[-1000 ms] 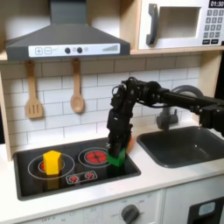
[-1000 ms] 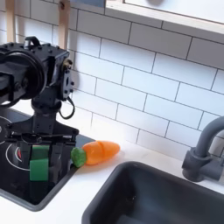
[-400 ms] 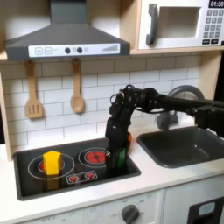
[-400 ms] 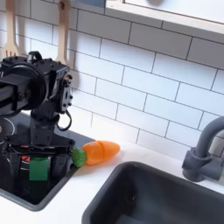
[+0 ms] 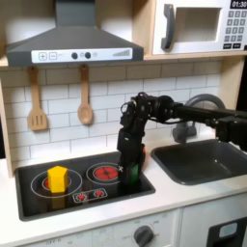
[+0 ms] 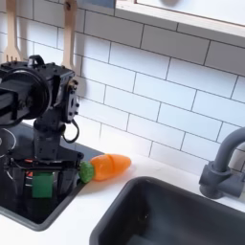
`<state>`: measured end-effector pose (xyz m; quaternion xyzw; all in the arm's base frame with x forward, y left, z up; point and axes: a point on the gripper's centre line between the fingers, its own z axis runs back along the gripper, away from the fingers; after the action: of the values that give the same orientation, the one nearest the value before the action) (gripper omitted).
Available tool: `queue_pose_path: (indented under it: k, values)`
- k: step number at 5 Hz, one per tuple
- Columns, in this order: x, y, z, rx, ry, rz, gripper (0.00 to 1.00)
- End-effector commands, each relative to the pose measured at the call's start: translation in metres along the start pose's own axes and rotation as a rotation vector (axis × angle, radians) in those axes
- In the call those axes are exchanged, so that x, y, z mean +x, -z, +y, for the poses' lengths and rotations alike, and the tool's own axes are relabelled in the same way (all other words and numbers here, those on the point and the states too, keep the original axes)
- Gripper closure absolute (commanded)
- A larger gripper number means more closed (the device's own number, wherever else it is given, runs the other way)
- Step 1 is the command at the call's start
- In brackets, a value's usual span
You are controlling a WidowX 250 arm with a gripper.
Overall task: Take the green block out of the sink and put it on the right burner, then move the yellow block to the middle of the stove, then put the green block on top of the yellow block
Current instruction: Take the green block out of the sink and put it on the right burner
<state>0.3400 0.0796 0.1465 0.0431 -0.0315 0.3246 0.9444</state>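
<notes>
- White tiled wall stood behind the black stove [image 5: 58, 198].
- The gripper [image 6: 40, 184] had let go of the green block [image 5: 130, 175], seemingly lower than a second earlier.

Your arm [image 5: 183, 111] is black all over, a chain of blocky segments joined by thicker, boxy joint housings. In the first exterior view the links look matte, with rounded shoulders at each joint. In the second exterior view the wrist block [image 6: 38, 96] shows as a dark, square-edged casing with small screws or bolt heads catching light on its face, and thin dark cables looping beside it. The hand [image 6: 40, 177] below it is black too, built of slim flat fingers.
</notes>
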Motion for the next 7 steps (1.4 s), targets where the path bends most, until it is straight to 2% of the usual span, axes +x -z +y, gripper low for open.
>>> queue_pose_path:
  k: [1, 2, 3, 5, 6, 7]
  values:
    - [0.0, -0.02, 0.0, -0.035, -0.014, -0.015, 0.0]
    - [0.0, -0.022, 0.001, -0.04, -0.033, -0.005, 0.0]
    - [0.0, -0.032, 0.001, -0.063, -0.04, -0.017, 0.0]
    - [-0.013, -0.033, -0.005, -0.078, 0.013, 0.0, 0.0]
    - [-0.027, -0.046, -0.008, -0.114, 0.043, -0.009, 0.0]
    - [-0.04, -0.04, -0.011, -0.097, 0.092, 0.007, 0.0]
